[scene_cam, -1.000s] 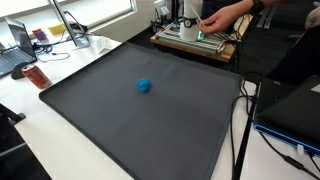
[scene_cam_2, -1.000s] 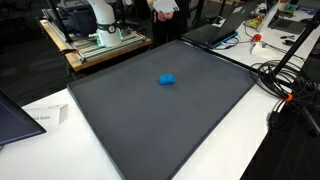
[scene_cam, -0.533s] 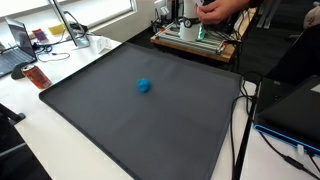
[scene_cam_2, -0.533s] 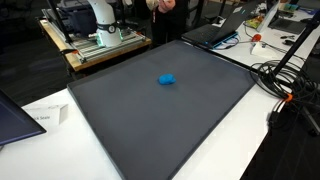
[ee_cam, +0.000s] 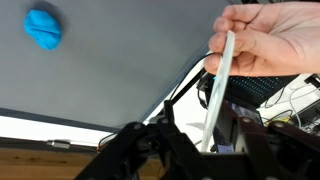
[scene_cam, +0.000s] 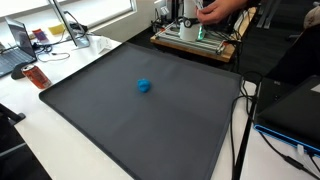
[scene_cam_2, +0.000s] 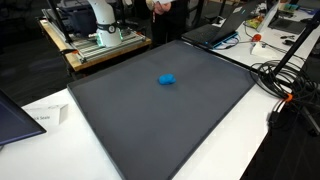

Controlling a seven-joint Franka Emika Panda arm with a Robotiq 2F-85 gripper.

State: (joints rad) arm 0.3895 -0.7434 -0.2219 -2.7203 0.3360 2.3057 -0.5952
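A small blue crumpled object (scene_cam: 144, 86) lies near the middle of a dark grey mat (scene_cam: 120, 125); it also shows in an exterior view (scene_cam_2: 167, 79) and at the top left of the wrist view (ee_cam: 43, 28). My gripper (ee_cam: 205, 120) is far from it, back by the robot base, with its dark fingers (ee_cam: 168, 108) spread apart. A person's hand (ee_cam: 268, 38) holds a thin white strip (ee_cam: 218, 85) that reaches up between my jaws. I cannot see the jaws touching the strip. In both exterior views the gripper itself is out of the frame, above the top edge.
The robot base (scene_cam_2: 100, 22) stands on a wooden bench behind the mat (scene_cam_2: 160, 125). Cables (scene_cam_2: 280, 75) and a laptop (scene_cam_2: 215, 30) lie along one side. An orange object (scene_cam: 33, 73) and a laptop (scene_cam: 20, 45) sit on the white table.
The person's hand has shifted a little by the gripper. The blue object and the mat have not moved.
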